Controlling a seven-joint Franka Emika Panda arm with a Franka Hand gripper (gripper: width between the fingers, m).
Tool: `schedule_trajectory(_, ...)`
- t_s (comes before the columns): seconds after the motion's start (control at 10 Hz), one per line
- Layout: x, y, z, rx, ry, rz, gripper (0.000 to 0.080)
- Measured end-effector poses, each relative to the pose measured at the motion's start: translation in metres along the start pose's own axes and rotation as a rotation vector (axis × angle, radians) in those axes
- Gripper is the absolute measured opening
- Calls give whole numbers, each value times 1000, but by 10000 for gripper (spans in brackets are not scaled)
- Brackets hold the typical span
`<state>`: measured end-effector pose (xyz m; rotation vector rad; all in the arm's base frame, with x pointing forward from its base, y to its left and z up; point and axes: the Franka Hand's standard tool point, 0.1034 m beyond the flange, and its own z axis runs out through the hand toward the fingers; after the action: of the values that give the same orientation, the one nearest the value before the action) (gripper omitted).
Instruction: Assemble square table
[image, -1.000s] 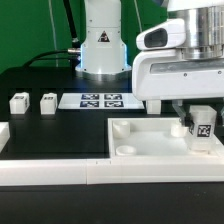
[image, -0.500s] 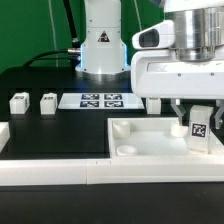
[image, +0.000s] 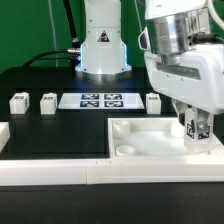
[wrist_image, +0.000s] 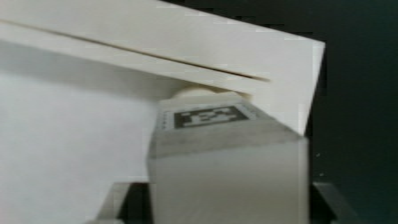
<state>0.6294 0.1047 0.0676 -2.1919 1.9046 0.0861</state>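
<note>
Green backdrop behind, black table (image: 50, 130) below, with the arm's base (image: 101, 45) at the back. You have the square tabletop (image: 150, 158) lying flat, rim up, at the front towards the exterior view's right, against the white front rail (image: 50, 172).

Your gripper (image: 196, 128) is clamped on the held leg (image: 200, 128). That leg stands upright with its long axis vertical and its tag facing the exterior camera, over the tray's near corner on the exterior view's right. In the wrist view the held leg (wrist_image: 217, 125) points straight down at the tabletop's floor (wrist_image: 71, 110), close to where two rim walls meet. Whether its lower end touches, you cannot tell.

A loose leg (image: 153, 101) sits just beside the marker board (image: 100, 100), and a second leg (image: 48, 101) and third leg (image: 17, 101) stand apart on the board's other side.
</note>
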Motion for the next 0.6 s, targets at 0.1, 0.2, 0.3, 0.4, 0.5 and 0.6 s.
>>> schedule_trajectory(0.1,-3,0,1,-2,-1,3,300)
schedule_trajectory(0.2,-3,1,1,-2,-1,-3,300)
schedule_trajectory(0.3,-5,1,1,-7,7,-75,300)
schedule_trajectory(0.4,-12,-1,1,-19,30,-260,514)
schedule_trajectory(0.5,-17,-2,0,-28,46,-428,514)
schedule_trajectory(0.6,-15,-1,1,-31,46,-482,621)
